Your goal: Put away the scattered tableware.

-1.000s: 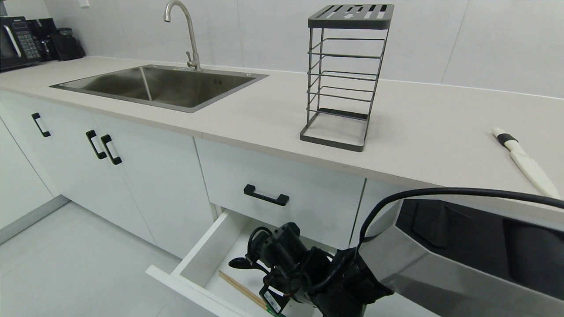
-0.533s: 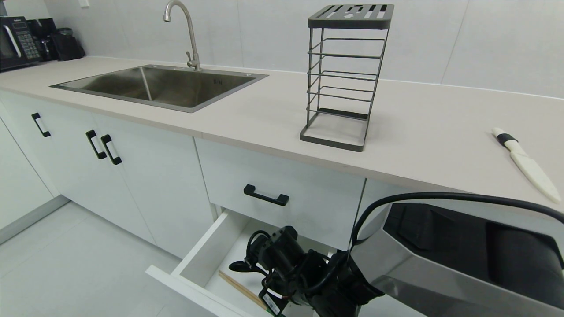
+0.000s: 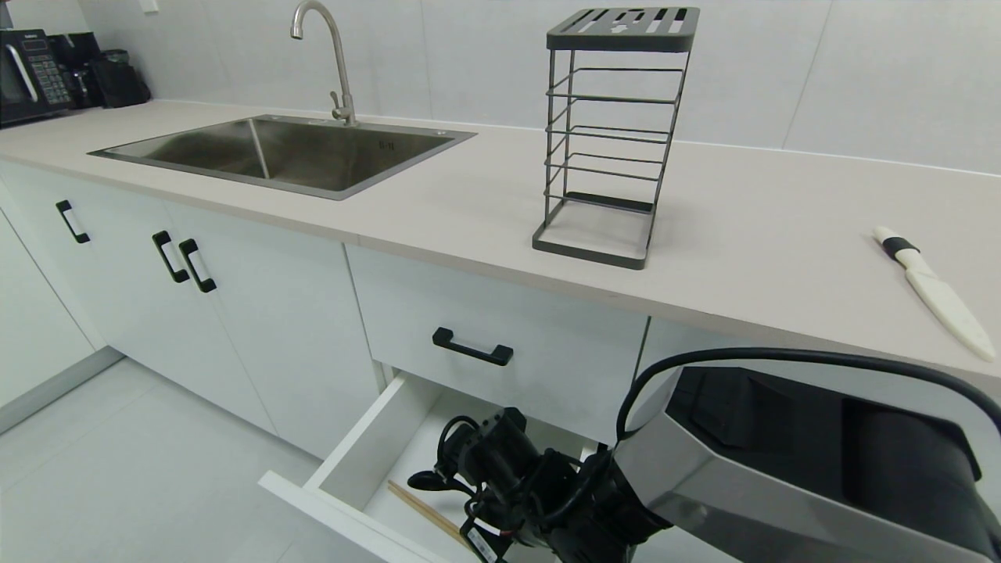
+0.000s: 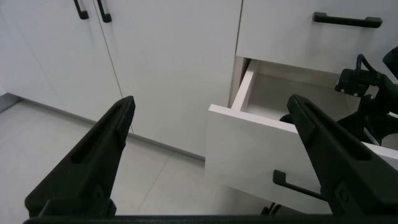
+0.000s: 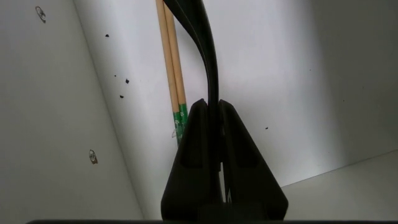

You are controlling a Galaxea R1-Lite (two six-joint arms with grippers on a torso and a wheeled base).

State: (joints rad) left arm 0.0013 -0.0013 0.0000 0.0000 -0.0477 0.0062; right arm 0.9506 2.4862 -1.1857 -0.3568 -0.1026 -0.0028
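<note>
A black spoon (image 5: 206, 56) is held by its handle in my right gripper (image 5: 214, 111), which is shut on it inside the open lower drawer (image 3: 366, 447). The spoon's bowl (image 3: 425, 479) hangs just above the drawer floor. A pair of wooden chopsticks (image 5: 172, 68) lies on the floor beside it, also seen from the head camera (image 3: 426, 512). A white knife with a black band (image 3: 932, 289) lies on the counter at the far right. My left gripper (image 4: 210, 104) is open and holds nothing, low in front of the cabinets, facing the drawer's front panel (image 4: 249, 155).
An empty dark wire rack (image 3: 614, 137) stands mid-counter. A steel sink (image 3: 281, 152) with a tap is at the left, and appliances stand in the far left corner. A shut drawer with a black handle (image 3: 471, 347) sits above the open one. The open drawer juts over the floor.
My right arm has sunk a little lower into the drawer, carrying the spoon down with it. The knife, rack and chopsticks have stayed put.
</note>
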